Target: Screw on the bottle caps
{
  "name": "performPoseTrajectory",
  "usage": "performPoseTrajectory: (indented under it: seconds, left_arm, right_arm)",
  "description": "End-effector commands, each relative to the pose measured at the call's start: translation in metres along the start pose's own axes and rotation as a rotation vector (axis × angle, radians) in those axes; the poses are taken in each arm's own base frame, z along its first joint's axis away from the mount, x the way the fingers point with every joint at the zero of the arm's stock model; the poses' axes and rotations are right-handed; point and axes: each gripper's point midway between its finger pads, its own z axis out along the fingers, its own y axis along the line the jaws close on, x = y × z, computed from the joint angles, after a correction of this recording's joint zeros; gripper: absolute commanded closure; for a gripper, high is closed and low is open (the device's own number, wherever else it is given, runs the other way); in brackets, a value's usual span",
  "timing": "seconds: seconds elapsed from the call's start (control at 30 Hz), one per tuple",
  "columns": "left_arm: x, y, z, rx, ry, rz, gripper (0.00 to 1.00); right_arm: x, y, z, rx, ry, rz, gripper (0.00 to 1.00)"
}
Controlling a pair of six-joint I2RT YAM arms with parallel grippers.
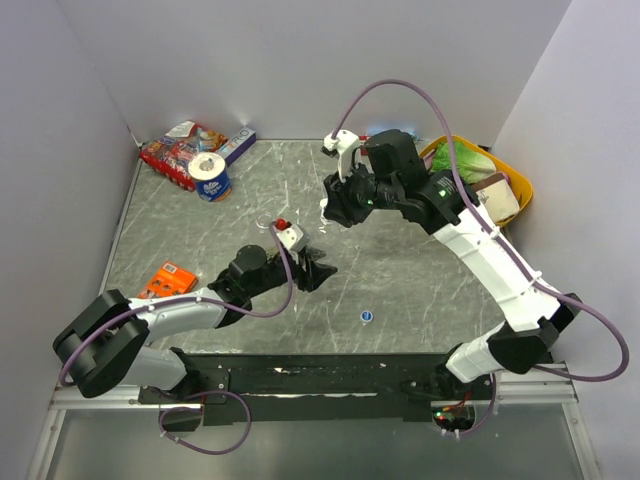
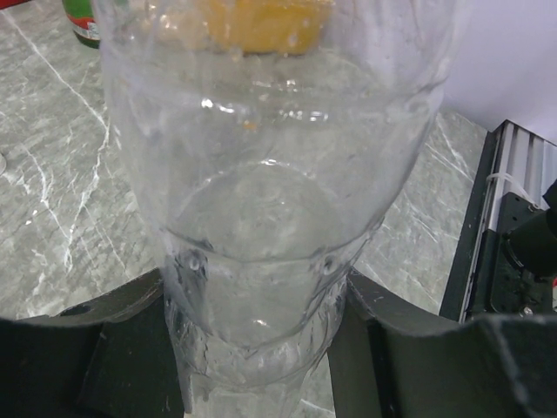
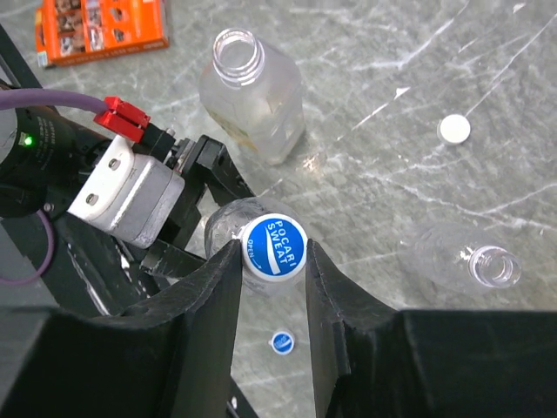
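Squarely at mid-desk, a clear bottle [image 2: 261, 218]. Stands upright, clamped low on the body by the left gripper [image 2: 261, 348], black fingers [image 2: 96, 348] pressed against opposite sides. Wears a blue cap [image 3: 273, 246] with white lettering on the neck. Pinched at the rim from above by the right gripper [image 3: 272, 266], one finger touching each side of the cap. Close by, away from the near edge, a yellow-labelled bottle [image 3: 252, 91], upright, mouth open. Well apart from that, a third bottle [image 3: 457, 254], clear and uncapped too; hard to tell whether upright or tipped. Apart from both, a white cap [image 3: 453, 129] flat on the marble-patterned desk [image 1: 420, 260]. Toward the near edge, a second blue cap [image 1: 367, 317], lying alone. Near the left edge, an orange box [image 1: 165, 280]. In the far left corner, a blue-and-white tape roll [image 1: 210, 178] beside red snack packets [image 1: 178, 150]. By the far right corner, a yellow basket [image 1: 524, 188] holding something green. Past the held bottle in the left wrist view, the base of a dark green bottle [image 2: 83, 22].
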Motion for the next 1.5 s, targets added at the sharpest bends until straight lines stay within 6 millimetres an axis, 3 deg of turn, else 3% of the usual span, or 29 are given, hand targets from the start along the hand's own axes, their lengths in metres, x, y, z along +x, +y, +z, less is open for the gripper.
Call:
performPoseTrajectory:
  seconds: [0.0, 0.23, 0.33, 0.43, 0.47, 0.53, 0.73, 0.8, 0.9, 1.0, 1.03, 1.07, 1.17, 1.2, 1.23, 1.3, 1.47]
  left_arm:
    - [-0.111, 0.006, -0.001, -0.026, -0.333, -0.047, 0.99]
    - [-0.097, 0.005, -0.004, -0.009, -0.309, 0.0, 0.99]
    - [-0.087, 0.004, -0.007, -0.005, -0.287, 0.019, 0.99]
    - [-0.074, 0.006, -0.012, -0.01, -0.26, 0.054, 0.99]
    - [-0.07, 0.009, -0.013, -0.017, -0.254, 0.077, 0.99]
    - [-0.062, 0.01, -0.016, -0.018, -0.238, 0.092, 0.99]
    - [-0.045, 0.012, -0.02, -0.021, -0.197, 0.142, 0.99]
    - [-0.04, 0.012, -0.021, -0.013, -0.188, 0.159, 0.99]
    - [-0.032, 0.008, -0.024, 0.017, -0.166, 0.202, 0.99]
    - [-0.019, -0.001, -0.029, 0.087, -0.129, 0.31, 0.99]
    - [-0.014, -0.003, -0.032, 0.111, -0.115, 0.376, 0.99]
    - [-0.003, -0.006, -0.034, 0.143, -0.072, 0.394, 0.99]
    - [0.002, -0.011, -0.038, 0.208, -0.039, 0.49, 0.99]
    - [0.014, -0.01, -0.041, 0.23, 0.017, 0.493, 0.99]
    - [0.011, -0.009, -0.039, 0.242, 0.024, 0.531, 0.99]
    - [0.022, -0.008, -0.042, 0.272, 0.079, 0.54, 0.99]
    - [0.021, -0.006, -0.042, 0.294, 0.109, 0.609, 0.99]
  right_arm:
    - [0.039, 0.024, -0.007, -0.09, 0.102, 0.074, 1.0]
    - [0.033, 0.024, -0.006, -0.103, 0.097, 0.035, 1.0]
    - [0.027, 0.019, -0.011, -0.081, 0.103, 0.009, 0.94]
    - [0.021, 0.016, -0.016, -0.065, 0.11, -0.005, 0.81]
    - [0.016, 0.015, -0.02, -0.064, 0.096, -0.012, 0.69]
    - [0.013, 0.019, -0.024, -0.091, 0.084, -0.026, 0.55]
    - [-0.008, 0.029, -0.046, -0.139, 0.018, -0.07, 0.34]
    - [-0.016, 0.029, -0.056, -0.131, -0.008, -0.089, 0.31]
    - [-0.018, 0.026, -0.066, -0.128, -0.022, -0.171, 0.27]
    - [-0.026, 0.016, -0.077, -0.153, -0.092, -0.377, 0.28]
    - [-0.028, 0.017, -0.086, -0.168, -0.133, -0.552, 0.28]
    - [-0.019, 0.018, -0.083, -0.191, -0.125, -0.637, 0.27]
    - [-0.004, 0.026, -0.081, -0.245, -0.137, -0.93, 0.22]
    - [0.001, 0.033, -0.082, -0.279, -0.138, -0.988, 0.21]
    - [0.007, 0.038, -0.082, -0.313, -0.132, -1.068, 0.2]
    - [0.014, 0.046, -0.082, -0.364, -0.131, -1.127, 0.2]
    - [0.042, 0.069, -0.081, -0.512, -0.119, -1.3, 0.2]
